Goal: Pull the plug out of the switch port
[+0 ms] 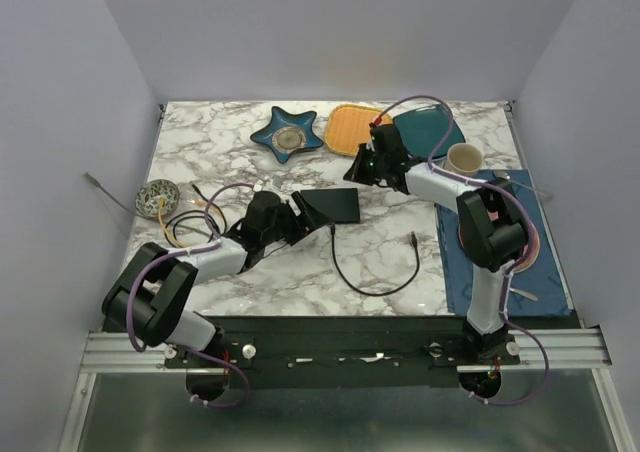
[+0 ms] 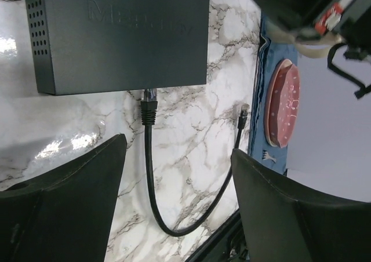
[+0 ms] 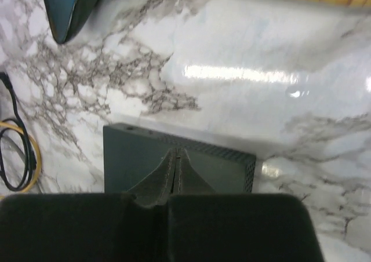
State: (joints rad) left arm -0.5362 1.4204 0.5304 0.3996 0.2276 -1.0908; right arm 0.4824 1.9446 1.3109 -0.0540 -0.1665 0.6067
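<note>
Pre-grasp on the plug, nothing gripped yet.

Left gripper (image 2: 177, 148) gapes wide and empty, its fingers either side of the black cable (image 2: 174, 230), just short of the plug (image 2: 149, 110). The plug is seated in a port on the edge of the switch (image 2: 122, 36) facing that gripper; the switch lies flat mid-table. Right gripper (image 3: 177, 166) is pinched together on nothing, tips over the switch top, still moving; contact uncertain. Next, as judged: left advances, closes on the plug body rather than the cord, and draws straight out while the box is kept from sliding. Glossy grey-veined marble table (image 1: 300, 272), blue mat (image 1: 470, 272) at right, plain pale walls.
</note>
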